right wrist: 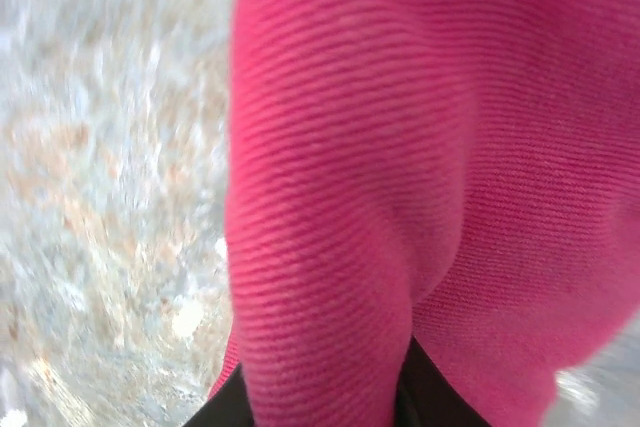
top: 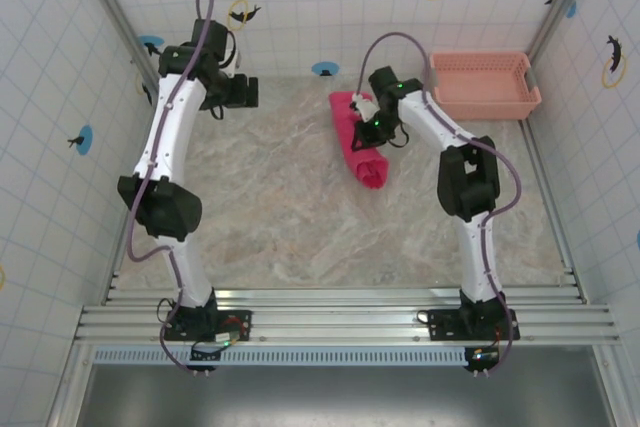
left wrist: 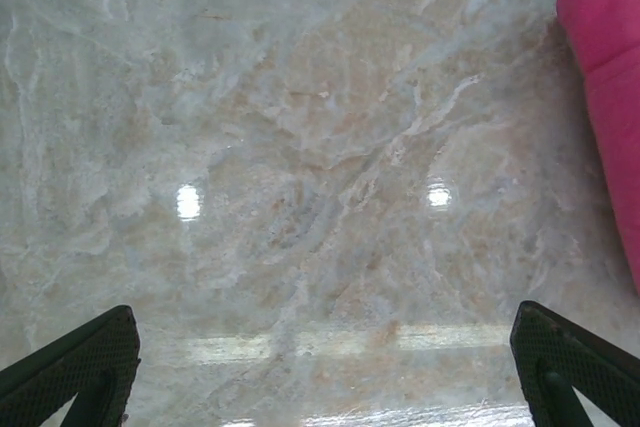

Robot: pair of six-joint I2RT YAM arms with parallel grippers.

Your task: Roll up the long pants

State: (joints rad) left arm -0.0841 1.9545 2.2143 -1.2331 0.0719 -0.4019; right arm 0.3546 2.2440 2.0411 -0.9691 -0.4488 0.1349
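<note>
While the right gripper (top: 366,125) pinches the long pants (top: 368,162) (partly rolled) beneath it, the left gripper (left wrist: 320,362) hangs spread wide, the pants off to its right.

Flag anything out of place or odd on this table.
Nothing stands out. The pants lie in a tidy narrow strip at the far middle, pinched by the right gripper. The basket sits upright in the far right corner, apart from them. The left gripper hangs open over bare table.

right gripper (top: 367,126) fingertips buried in long pants (right wrist: 420,147), table (right wrist: 100,197) blurred
</note>
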